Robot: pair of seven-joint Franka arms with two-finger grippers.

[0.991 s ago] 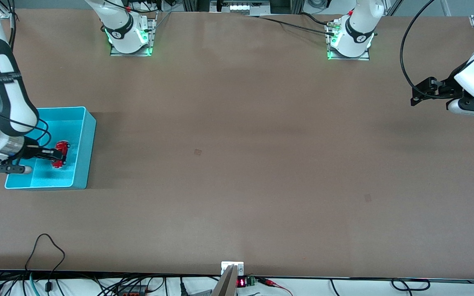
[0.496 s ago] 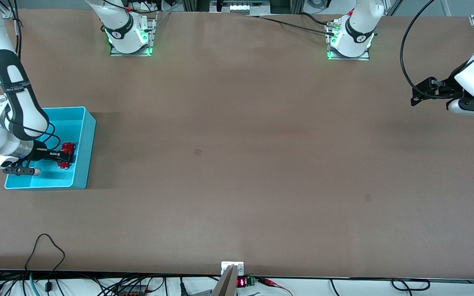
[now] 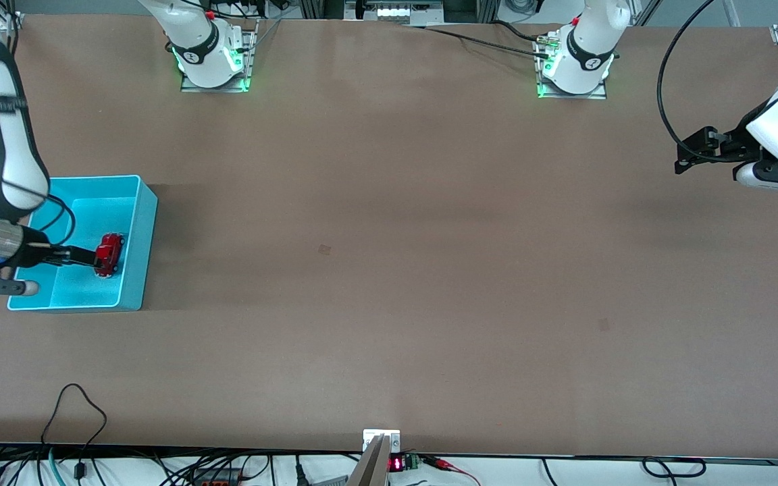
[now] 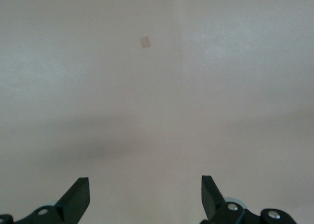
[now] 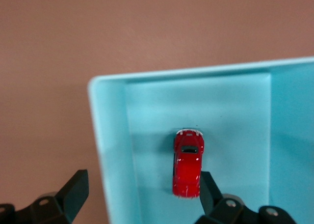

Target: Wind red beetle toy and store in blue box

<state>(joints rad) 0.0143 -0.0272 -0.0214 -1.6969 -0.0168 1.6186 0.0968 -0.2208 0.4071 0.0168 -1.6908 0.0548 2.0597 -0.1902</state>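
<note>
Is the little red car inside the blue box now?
Yes. The red car sits on the floor of the blue box, walls around it.

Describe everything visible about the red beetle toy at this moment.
The red beetle toy is a tiny glossy red car with a rounded body, a dark window and pale bumpers. It sits upright on the floor of the blue box, near the wall toward the table's middle. The right end effector hangs open over it; nothing grips it, though contact with one fingertip cannot be ruled out.

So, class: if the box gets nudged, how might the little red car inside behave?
The red beetle toy sits on its wheels on the blue box's smooth floor, so it would probably roll. It looks tiny and likely light. Its glossy shell may be slippery.
</note>
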